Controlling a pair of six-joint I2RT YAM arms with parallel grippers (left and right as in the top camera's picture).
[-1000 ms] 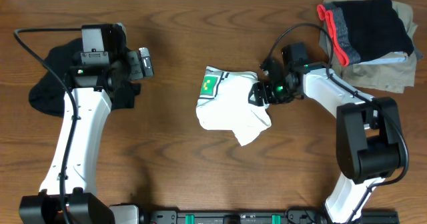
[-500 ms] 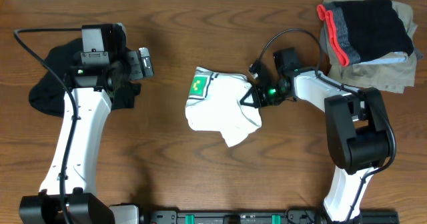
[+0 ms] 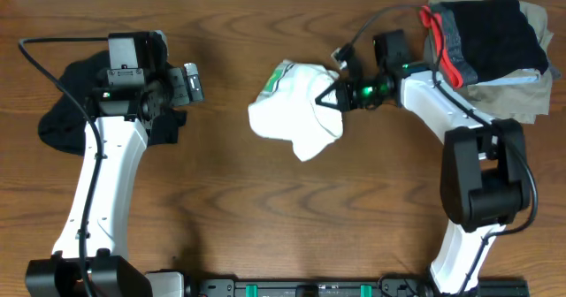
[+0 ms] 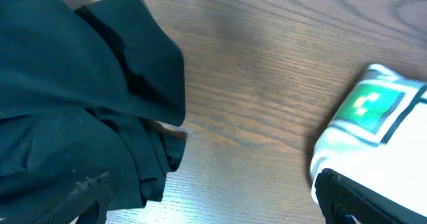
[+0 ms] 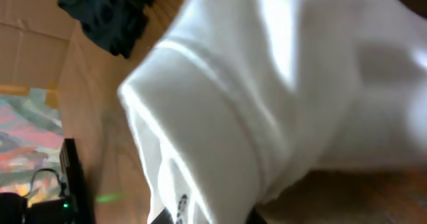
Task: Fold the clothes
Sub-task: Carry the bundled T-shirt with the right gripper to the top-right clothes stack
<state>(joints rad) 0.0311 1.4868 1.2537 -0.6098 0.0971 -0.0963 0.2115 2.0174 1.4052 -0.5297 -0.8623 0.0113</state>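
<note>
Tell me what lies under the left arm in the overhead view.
A crumpled black garment on the wooden table. The left arm covers its middle part, so the fabric's lay there is hidden. The left gripper hangs past it, over bare wood.

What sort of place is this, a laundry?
Probably a robotics lab bench: two robot arms stand at a wooden table, the right gripper holds a white T-shirt, and other clothes are piled at one corner.
</note>
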